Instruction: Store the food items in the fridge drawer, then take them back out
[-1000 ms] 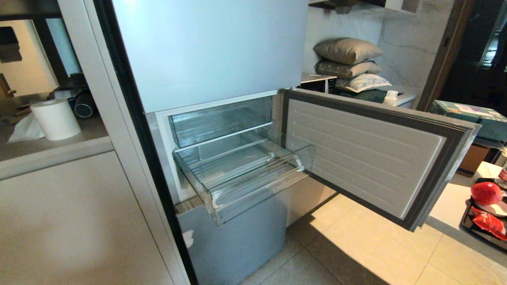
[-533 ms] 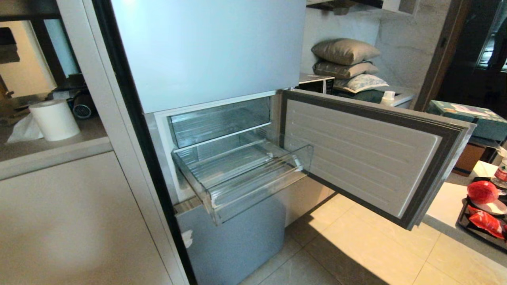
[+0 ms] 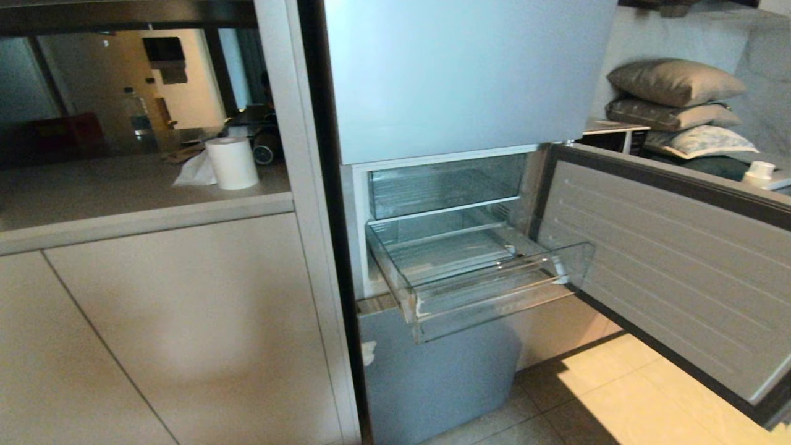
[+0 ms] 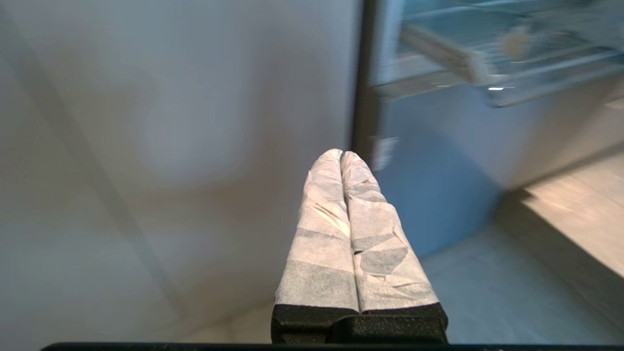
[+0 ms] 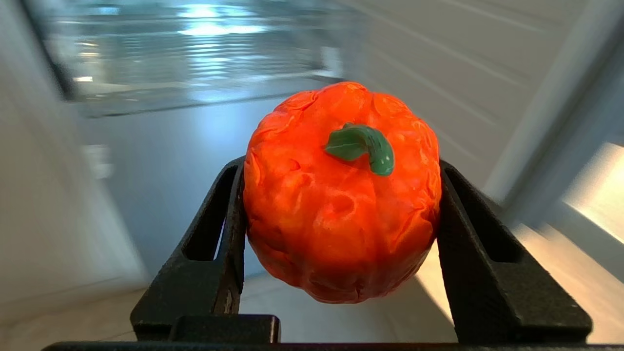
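The fridge drawer [image 3: 494, 300] is pulled out of the fridge, clear plastic with a ribbed floor, and nothing lies in it. It also shows blurred as the drawer [image 4: 512, 73] in the left wrist view. A round orange-red food item [image 5: 336, 204] with a green stem sits between the black fingers of my right gripper [image 5: 341, 168], which is shut on it, low in front of the fridge. My left gripper [image 4: 341, 155], its fingers wrapped in white tape, is shut and empty beside the cabinet panel. Neither gripper shows in the head view.
The fridge door [image 3: 667, 259] stands swung open to the right of the drawer. A second clear compartment [image 3: 445, 185] with a white strip sits above it. A counter with a paper roll [image 3: 232, 162] is to the left, pillows [image 3: 673, 80] behind, tiled floor [image 3: 618, 395] below.
The whole head view has swung left, so the fridge now sits further right in the picture. The table with the black tray and two red items has left the view.
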